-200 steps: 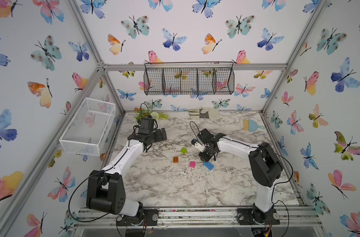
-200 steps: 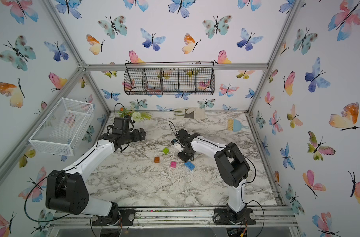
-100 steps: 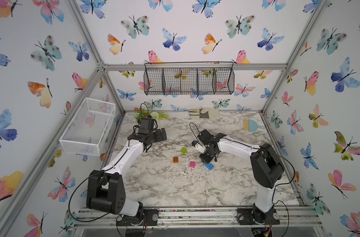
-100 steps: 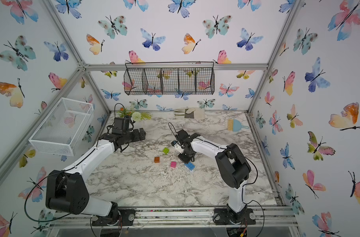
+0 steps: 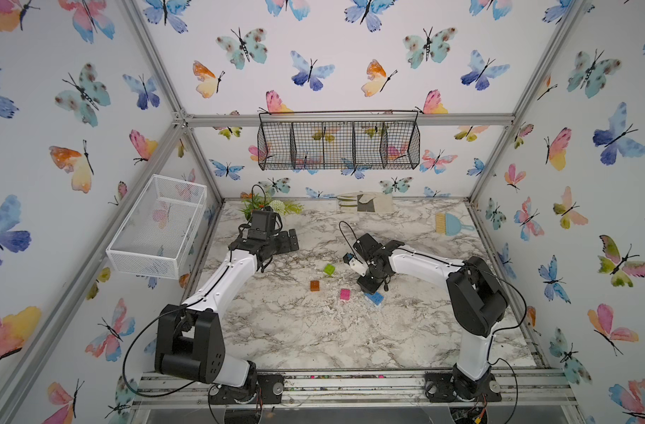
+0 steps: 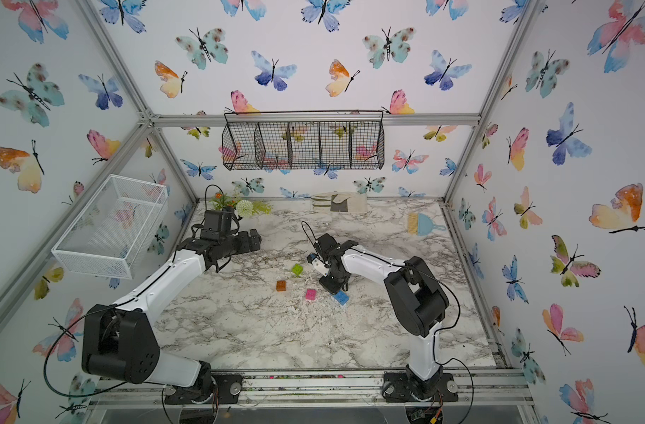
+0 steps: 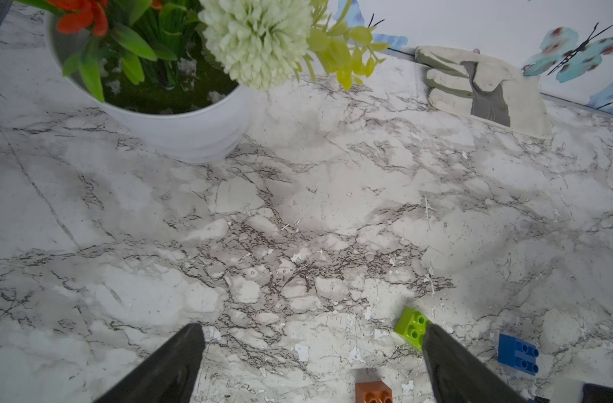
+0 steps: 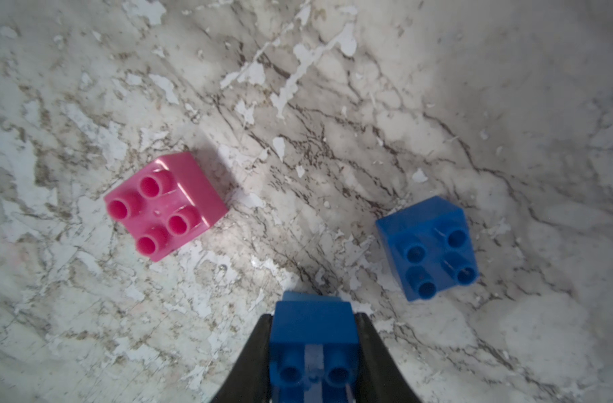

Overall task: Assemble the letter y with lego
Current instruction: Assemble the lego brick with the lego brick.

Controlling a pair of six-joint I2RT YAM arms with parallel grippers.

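Four bricks are recorded lying apart on the marble table (image 5: pixel 306 330), none joined to another: orange brick (image 5: pixel 315 285), lime green brick (image 5: pixel 329 269), pink brick (image 5: pixel 345 294) and loose blue brick (image 5: pixel 374 298). All are found where they lay a second ago, and both arms are seen in nearly unchanged poses. The right gripper (image 8: pixel 313 315) is closed on a fifth piece, the held blue brick (image 8: pixel 313 335), which is clamped by its sides between the two fingers with two studs showing. In both top views this gripper is pointed down, just beside the loose blue brick and near the pink brick. In the right wrist view both are seen apart from the held one, with bare table between. The left gripper (image 7: pixel 312 329) is spread wide and empty. In the left wrist view the lime green brick is partly hidden behind one fingertip.
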